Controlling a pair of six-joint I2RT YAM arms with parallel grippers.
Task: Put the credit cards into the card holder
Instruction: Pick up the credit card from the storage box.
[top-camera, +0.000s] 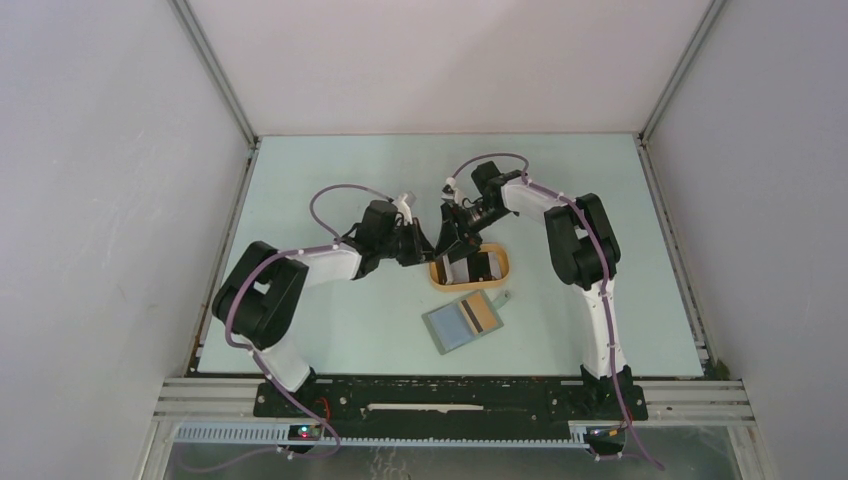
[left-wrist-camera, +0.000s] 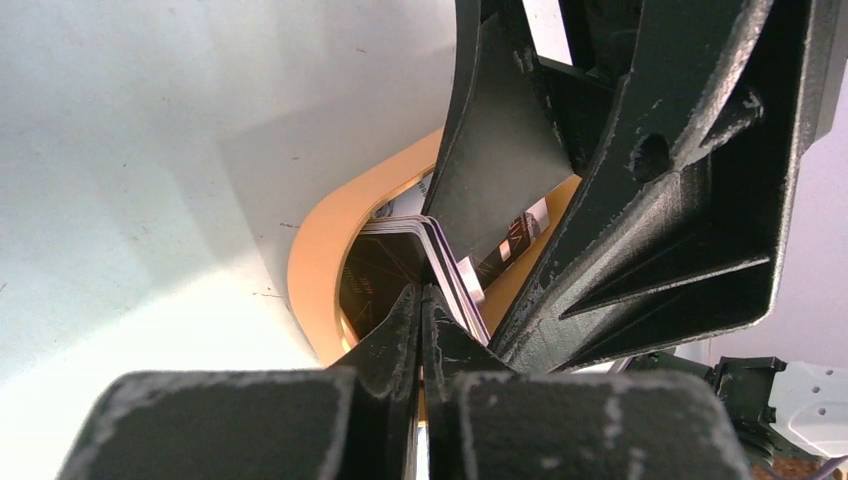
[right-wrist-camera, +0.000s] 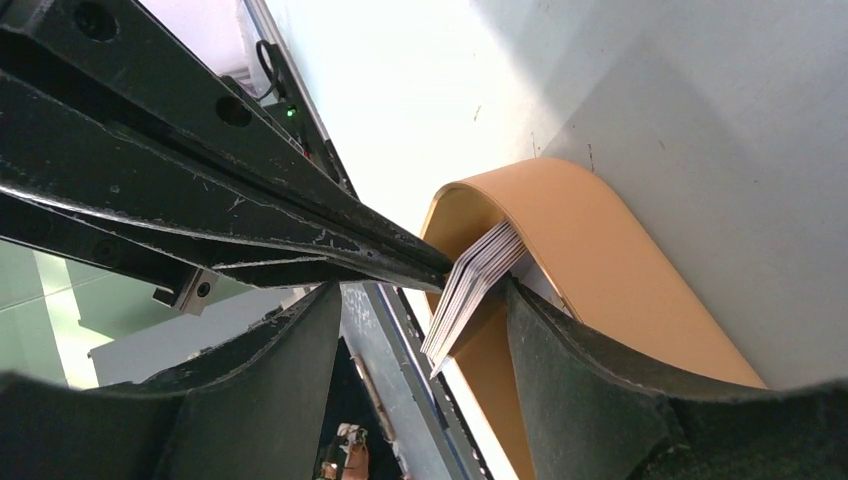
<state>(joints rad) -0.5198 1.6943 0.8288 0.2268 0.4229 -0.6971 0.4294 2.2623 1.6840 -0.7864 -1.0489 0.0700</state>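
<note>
The orange tray (top-camera: 503, 262) sat in the middle of the counter (top-camera: 330, 180). A small stack of credit cards (right-wrist-camera: 470, 290) stood on its edge, tilted, over the tray's inside. The left pincer (left-wrist-camera: 420, 295) was squeezed tight on one end of that stack. The right pincer (right-wrist-camera: 422, 290) was open. One of its fingers stood on each side of the stack, with a clear gap on one side. I cannot tell if the other finger touched the cards.

The card holder (top-camera: 455, 328) lay open and flat just beside the tray, on the side nearer the arm bases. A tan card (top-camera: 480, 316) with a dark stripe lay on its right half. I cannot tell if it was tucked into a pocket or only lying on top.

The two pincers met right over the tray's left end, so it was crowded there. The tray's right end was free. There was lots of bare counter to the left, to the right and at the far side. The card holder had open room all round, except where its small tab came close to the tray.

The counter was pale green and smooth. White walls (top-camera: 100, 200) stood on three sides, with metal strips in the corners. A black rail ran along the near edge, where the arms were bolted.
</note>
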